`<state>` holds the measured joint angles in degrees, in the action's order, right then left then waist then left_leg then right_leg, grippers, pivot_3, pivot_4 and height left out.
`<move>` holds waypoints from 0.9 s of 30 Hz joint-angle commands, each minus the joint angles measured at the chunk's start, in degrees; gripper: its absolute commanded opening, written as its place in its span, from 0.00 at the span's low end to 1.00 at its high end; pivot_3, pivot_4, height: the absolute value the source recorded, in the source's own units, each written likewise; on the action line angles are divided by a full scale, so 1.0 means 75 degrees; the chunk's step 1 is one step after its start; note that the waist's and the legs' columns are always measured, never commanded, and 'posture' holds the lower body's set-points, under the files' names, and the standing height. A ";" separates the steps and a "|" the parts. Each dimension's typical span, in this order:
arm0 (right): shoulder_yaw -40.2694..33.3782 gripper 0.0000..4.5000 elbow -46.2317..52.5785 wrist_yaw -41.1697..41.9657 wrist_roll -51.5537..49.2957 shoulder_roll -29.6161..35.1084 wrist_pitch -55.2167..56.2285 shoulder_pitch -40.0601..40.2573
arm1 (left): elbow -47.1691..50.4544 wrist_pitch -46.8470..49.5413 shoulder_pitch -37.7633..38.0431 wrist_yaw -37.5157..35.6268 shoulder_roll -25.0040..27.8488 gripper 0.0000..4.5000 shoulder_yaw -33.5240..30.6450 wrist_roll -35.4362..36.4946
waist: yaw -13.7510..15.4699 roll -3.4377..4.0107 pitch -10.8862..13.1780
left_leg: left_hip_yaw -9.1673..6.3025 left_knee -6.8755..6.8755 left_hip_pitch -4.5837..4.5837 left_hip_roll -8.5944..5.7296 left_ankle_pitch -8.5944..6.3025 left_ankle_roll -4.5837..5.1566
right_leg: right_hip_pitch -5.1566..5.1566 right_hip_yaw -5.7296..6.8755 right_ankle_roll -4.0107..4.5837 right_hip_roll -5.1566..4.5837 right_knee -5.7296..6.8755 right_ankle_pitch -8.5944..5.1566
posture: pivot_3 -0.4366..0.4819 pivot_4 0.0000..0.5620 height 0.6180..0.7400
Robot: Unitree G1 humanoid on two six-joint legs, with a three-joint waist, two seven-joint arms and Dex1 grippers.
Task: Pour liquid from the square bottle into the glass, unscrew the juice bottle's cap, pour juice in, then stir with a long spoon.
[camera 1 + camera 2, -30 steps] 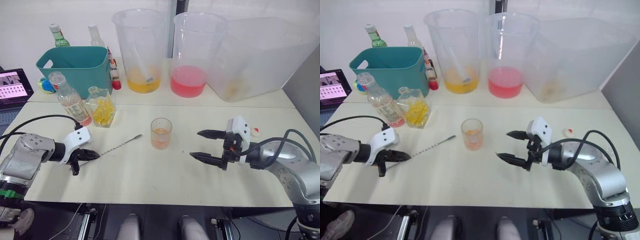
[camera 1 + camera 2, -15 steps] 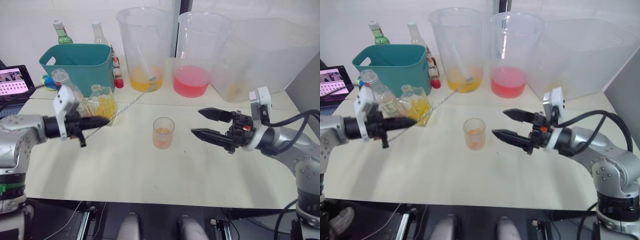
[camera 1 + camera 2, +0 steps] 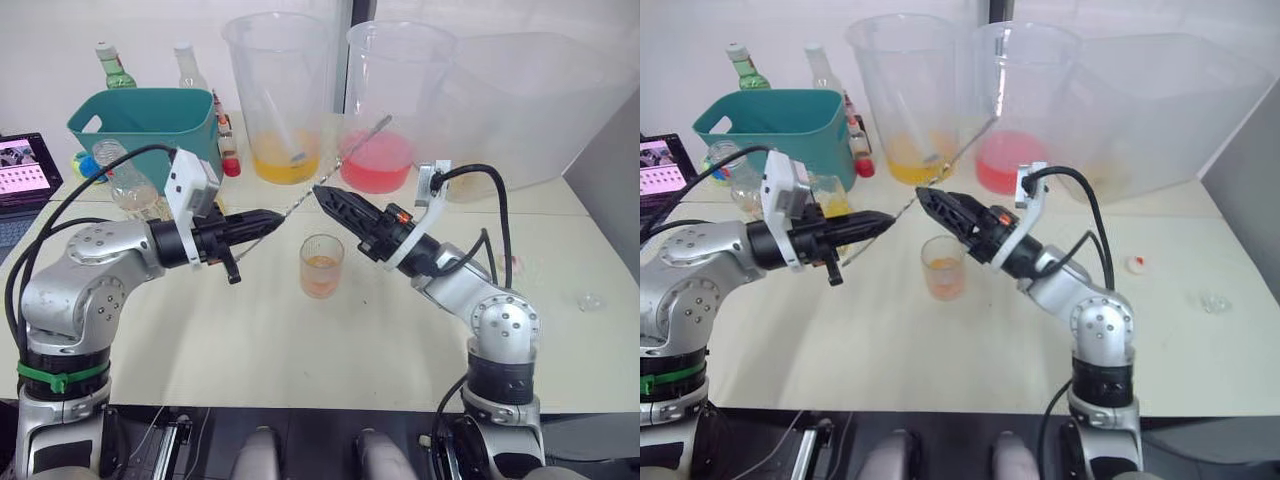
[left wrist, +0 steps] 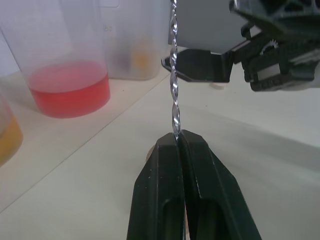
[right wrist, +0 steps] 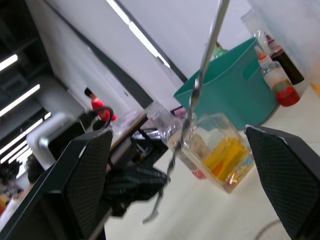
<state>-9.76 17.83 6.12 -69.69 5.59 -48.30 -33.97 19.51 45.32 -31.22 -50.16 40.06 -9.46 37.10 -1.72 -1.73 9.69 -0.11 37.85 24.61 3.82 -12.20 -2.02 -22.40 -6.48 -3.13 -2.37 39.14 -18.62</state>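
My left gripper (image 3: 268, 218) is shut on the lower end of the long spoon (image 3: 355, 150), which slants up and away above the table. The grip shows close up in the left wrist view (image 4: 176, 142). My right gripper (image 3: 325, 200) is open, and the spoon's shaft (image 5: 207, 50) passes between its spread fingers. The glass (image 3: 321, 265), with a little orange liquid, stands just below both grippers. The square bottle (image 5: 220, 160) and the juice bottle (image 3: 125, 185) stand behind my left arm. The cap (image 3: 1133, 263) lies on the table to the right.
A teal basket (image 3: 150, 125) stands at the back left, with a green bottle (image 3: 110, 65) behind it. Two tall beakers hold yellow (image 3: 280, 100) and pink (image 3: 385, 100) liquid beside a big clear tub (image 3: 520, 110). A laptop (image 3: 25, 165) sits far left.
My left gripper has lifted the spoon off the table and carried it to above the glass. My right gripper has swung up and left until its open fingers straddle the spoon.
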 commanded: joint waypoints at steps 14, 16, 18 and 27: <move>-0.0284 0.19 -0.0157 -0.0811 -0.0835 -0.0235 0.0428 -0.0373 | 0.0237 -0.0031 -0.0110 0.0338 0.0006 0.00 0.0232 0.0268 | -0.0085 0.0001 0.0001 | -0.0004 -0.0004 0.0000 0.0003 0.0000 0.0000 | -0.0001 0.0006 0.0001 0.0002 -0.0002 0.0000 | 0.48 0.27 0.89; -0.0255 0.05 -0.0154 -0.0817 -0.0793 -0.0248 0.0452 -0.0337 | 0.0236 -0.0039 -0.0105 0.0361 -0.0020 0.00 0.0256 0.0271 | -0.0085 0.0001 0.0001 | -0.0004 -0.0004 0.0000 0.0003 0.0000 0.0000 | -0.0001 0.0006 0.0000 0.0002 -0.0002 0.0000 | 0.48 0.27 0.89; -0.0242 0.01 -0.0148 -0.0831 -0.0771 -0.0263 0.0480 -0.0318 | 0.0229 -0.0060 -0.0105 0.0372 -0.0030 0.00 0.0269 0.0265 | -0.0083 0.0001 0.0001 | -0.0004 -0.0005 0.0001 0.0003 0.0000 0.0000 | -0.0001 0.0006 0.0000 0.0002 -0.0003 -0.0001 | 0.48 0.27 0.89; -0.0201 0.01 -0.0190 -0.0686 -0.0599 -0.0096 0.0512 -0.0318 | 0.0164 -0.0120 -0.0148 0.0362 -0.0058 0.00 0.0263 0.0293 | -0.0087 0.0003 0.0002 | -0.0005 -0.0005 0.0003 0.0003 0.0000 0.0000 | -0.0002 0.0007 0.0000 0.0002 -0.0006 -0.0001 | 0.48 0.27 0.89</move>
<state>-11.48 15.24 0.01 -74.11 4.40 -45.38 -35.80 19.92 45.52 -31.23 -47.56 39.71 -6.77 38.49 -2.37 -1.71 9.70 -0.15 37.81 24.63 3.84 -12.20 -2.02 -22.41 -6.43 -3.12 -2.36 39.09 -18.63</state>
